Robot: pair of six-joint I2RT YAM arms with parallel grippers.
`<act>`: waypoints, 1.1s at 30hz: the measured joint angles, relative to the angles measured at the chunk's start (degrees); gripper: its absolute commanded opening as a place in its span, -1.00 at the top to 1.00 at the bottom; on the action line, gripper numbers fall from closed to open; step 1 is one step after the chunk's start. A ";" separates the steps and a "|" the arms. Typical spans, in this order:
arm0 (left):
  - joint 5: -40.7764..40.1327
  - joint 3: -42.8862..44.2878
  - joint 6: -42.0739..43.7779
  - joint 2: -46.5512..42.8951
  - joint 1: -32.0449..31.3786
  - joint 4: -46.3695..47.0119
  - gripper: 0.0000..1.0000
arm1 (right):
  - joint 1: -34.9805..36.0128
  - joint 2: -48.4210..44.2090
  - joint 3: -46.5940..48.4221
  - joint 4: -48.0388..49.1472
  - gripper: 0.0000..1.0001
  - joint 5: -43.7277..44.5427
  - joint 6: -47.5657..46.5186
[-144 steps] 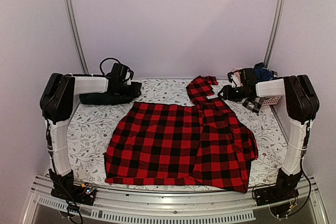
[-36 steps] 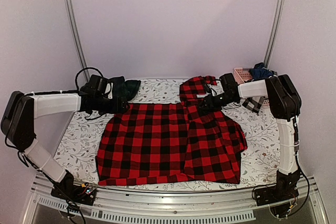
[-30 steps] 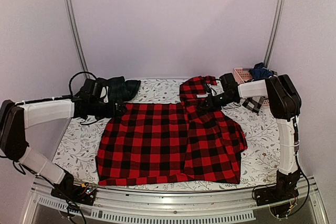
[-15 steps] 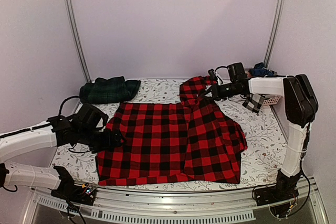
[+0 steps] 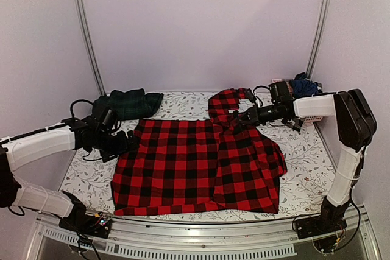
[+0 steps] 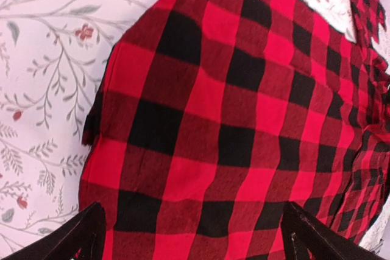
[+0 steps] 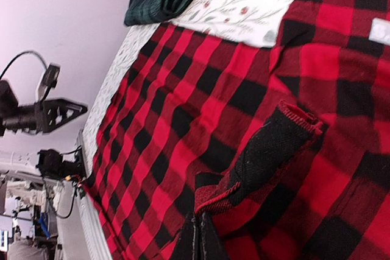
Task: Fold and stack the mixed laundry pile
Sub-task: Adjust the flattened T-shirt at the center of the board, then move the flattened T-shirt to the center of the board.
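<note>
right tool pinches the flannel shirt.

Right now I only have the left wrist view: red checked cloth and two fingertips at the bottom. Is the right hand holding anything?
Observer: Yes. The right hand is shut on a raised fold of the red-and-black checked shirt.
Operator: Where does the left hand sit?
Observer: The left hand hangs open over the shirt's left edge, holding nothing.
Operator: Any other laundry out?
Observer: A dark green tartan piece lies at the far left corner of the table.
</note>
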 measured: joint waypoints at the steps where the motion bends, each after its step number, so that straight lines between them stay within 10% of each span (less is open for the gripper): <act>1: 0.00 1.33 1.07 0.94 0.70 0.74 -0.99 | 0.26 -1.79 -2.36 0.42 1.00 -1.57 0.59; 10: 2.25 8.00 10.25 8.11 10.08 9.46 -0.99 | 13.38 -20.57 -24.65 4.50 0.96 -11.69 4.61; 12: 3.23 9.05 11.96 9.77 11.13 10.97 -0.99 | 16.26 -22.29 -29.44 3.23 0.18 -13.62 5.05; 14: 4.57 10.34 13.84 11.80 11.67 12.46 -0.99 | 17.11 -23.19 -31.95 0.24 -0.10 -14.05 5.03; 22: 11.39 13.64 18.97 21.00 11.54 18.51 -0.99 | 10.49 -23.12 -20.74 -1.62 -0.09 -5.60 2.67; 33: 13.94 16.85 20.98 34.62 5.66 21.59 -0.99 | 6.69 5.25 1.42 0.87 0.01 9.20 1.29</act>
